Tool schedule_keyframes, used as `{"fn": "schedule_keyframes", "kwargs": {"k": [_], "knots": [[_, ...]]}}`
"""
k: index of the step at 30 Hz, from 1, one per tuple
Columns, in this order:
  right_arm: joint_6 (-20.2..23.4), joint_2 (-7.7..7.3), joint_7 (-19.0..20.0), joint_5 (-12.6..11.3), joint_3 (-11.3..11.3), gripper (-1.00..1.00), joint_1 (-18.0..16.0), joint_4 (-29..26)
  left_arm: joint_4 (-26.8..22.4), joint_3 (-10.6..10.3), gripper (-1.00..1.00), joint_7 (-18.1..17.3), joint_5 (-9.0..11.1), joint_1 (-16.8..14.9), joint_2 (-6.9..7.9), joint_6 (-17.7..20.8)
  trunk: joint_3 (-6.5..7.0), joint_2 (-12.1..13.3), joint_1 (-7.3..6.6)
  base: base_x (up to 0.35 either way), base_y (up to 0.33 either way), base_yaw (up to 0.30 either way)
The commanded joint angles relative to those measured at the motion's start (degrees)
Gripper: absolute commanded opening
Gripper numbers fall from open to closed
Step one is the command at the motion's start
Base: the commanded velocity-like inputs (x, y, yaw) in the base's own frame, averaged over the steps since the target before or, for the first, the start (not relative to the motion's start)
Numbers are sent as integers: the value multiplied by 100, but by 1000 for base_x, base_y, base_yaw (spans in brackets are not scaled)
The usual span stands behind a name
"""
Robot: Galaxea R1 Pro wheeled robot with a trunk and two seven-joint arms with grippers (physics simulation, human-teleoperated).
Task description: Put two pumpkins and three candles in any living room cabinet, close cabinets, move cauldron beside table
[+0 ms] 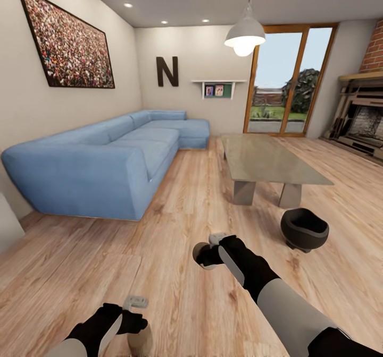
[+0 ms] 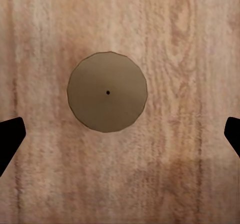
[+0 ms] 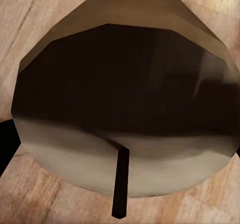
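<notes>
- A tan candle [image 2: 107, 92] stands on the wooden floor [image 1: 175, 203], seen end-on in the left wrist view: a round top with the tiny wick a dot at its middle.
- The left gripper [image 1: 139, 314] hangs right above that candle, jaws spread wide, a dark fingertip [image 2: 10, 139] at each side of the wrist picture and well apart from the candle. In the head view the candle [image 1: 140, 342] peeks out just beneath the black hand.
- Over to the right gripper [image 1: 205, 255]: a second candle [image 3: 125, 104] sits close up against the wrist camera, its wick [image 3: 120, 184] a dark stick on the pale top face.
- Are the jaws pinching it? They flank the candle, with dark finger edges at the sides, but I cannot tell for sure whether they press it. In the head view a round beige shape [image 1: 202, 254] sits at the gripper's tip, above the floor.
- The black cauldron [image 1: 304, 229] rests on the floor near the glass-topped bench [image 1: 271, 160], just beside its near grey leg.
- Further out: a long blue corner sofa [image 1: 106, 155] along the wall, a framed picture [image 1: 66, 41] above it, a big letter N [image 1: 167, 71], a pendant lamp [image 1: 244, 34], glass doors [image 1: 290, 81] and a brick fireplace [image 1: 364, 118].
</notes>
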Motion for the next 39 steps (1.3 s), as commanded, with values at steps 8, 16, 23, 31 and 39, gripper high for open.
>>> {"fn": "schedule_keyframes", "kwargs": {"k": [8,16,23,31,39], "knots": [[85,-2,-47,-73,18,-100,-5,-48,-32,-23,100,979,87,-2,-357,28,-184,-14,19,0,0,0],[173,-2,-46,-65,27,-100,-5,-94,-59,-25,100,1127,106,-2,-459,42,-206,-15,21,0,0,0],[176,-2,-46,-65,18,-100,-5,-95,-78,-17,100,764,108,-2,-433,43,-206,-15,21,0,0,0],[176,-2,-44,-65,22,-100,-5,-96,-101,497,100,705,99,-2,-400,31,-361,-25,39,0,0,0],[176,-2,-44,-64,23,-100,-5,-96,-449,666,100,703,101,-2,-319,30,-405,-27,45,0,0,0]]}}
